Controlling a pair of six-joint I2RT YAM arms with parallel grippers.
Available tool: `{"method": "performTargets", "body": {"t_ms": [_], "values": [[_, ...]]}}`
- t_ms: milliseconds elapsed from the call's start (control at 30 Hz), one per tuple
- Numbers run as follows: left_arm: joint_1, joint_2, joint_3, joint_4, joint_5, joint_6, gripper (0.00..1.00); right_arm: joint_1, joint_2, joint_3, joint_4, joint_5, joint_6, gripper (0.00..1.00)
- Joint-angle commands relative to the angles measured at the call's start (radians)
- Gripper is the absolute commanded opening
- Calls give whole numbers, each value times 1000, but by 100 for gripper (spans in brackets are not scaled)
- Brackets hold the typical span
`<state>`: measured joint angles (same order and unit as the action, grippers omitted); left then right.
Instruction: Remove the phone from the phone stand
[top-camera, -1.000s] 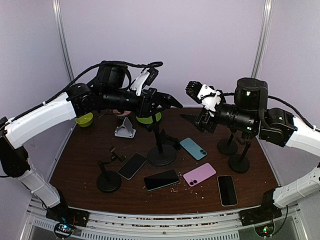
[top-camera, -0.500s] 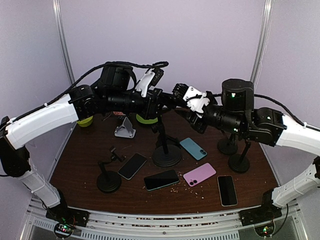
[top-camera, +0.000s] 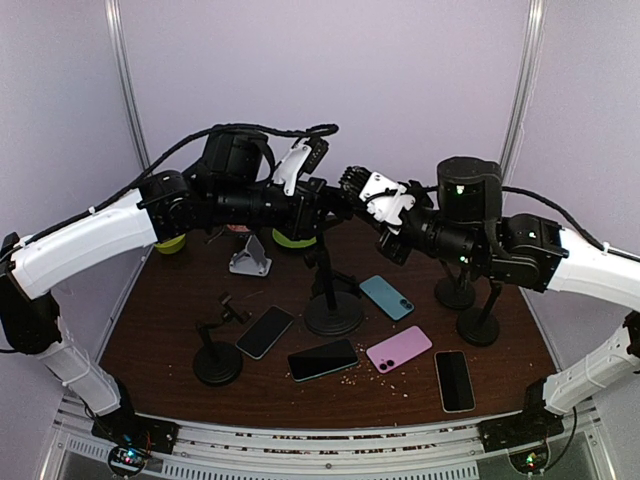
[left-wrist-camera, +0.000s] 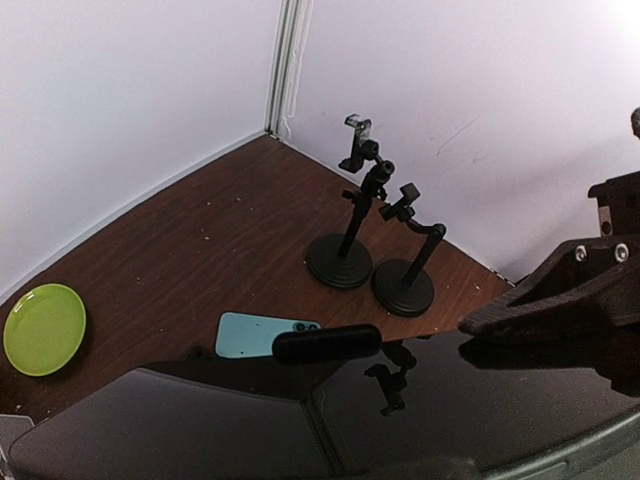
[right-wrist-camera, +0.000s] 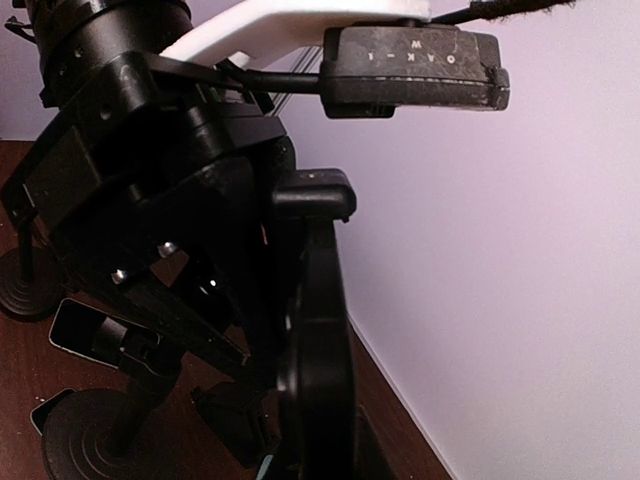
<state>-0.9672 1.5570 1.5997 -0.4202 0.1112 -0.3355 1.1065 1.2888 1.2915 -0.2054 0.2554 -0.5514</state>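
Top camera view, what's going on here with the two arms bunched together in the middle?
Both arms meet above the middle phone stand. The left end effector appears to grip the black phone, which sits under the stand's clamp, so it is not yet out. The right end effector is shut right beside it; what it pinches, if anything, is hidden.

Left wrist: phone cut off by the lower edge, 6 o'clock. Top view: too dark to pick out, 12 o'clock of phone stand. Right wrist: close dark parts blurred together.
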Motion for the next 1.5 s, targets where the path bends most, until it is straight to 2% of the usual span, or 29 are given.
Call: {"method": "performTargets", "body": {"t_ms": [0,500,933,1467], "values": [[-7,-25,62,232,-24,-49,0,19,-11,11,2,28,8,0],[-8,-12,-19,274,-100,-139,0,101,-152,-160,-8,79,106,0],[-74,51,-60,327,-118,-162,0,172,-338,-337,-75,67,246,0],[-74,84,-34,320,-151,-162,0,174,-452,-388,-132,-7,266,0]]}}
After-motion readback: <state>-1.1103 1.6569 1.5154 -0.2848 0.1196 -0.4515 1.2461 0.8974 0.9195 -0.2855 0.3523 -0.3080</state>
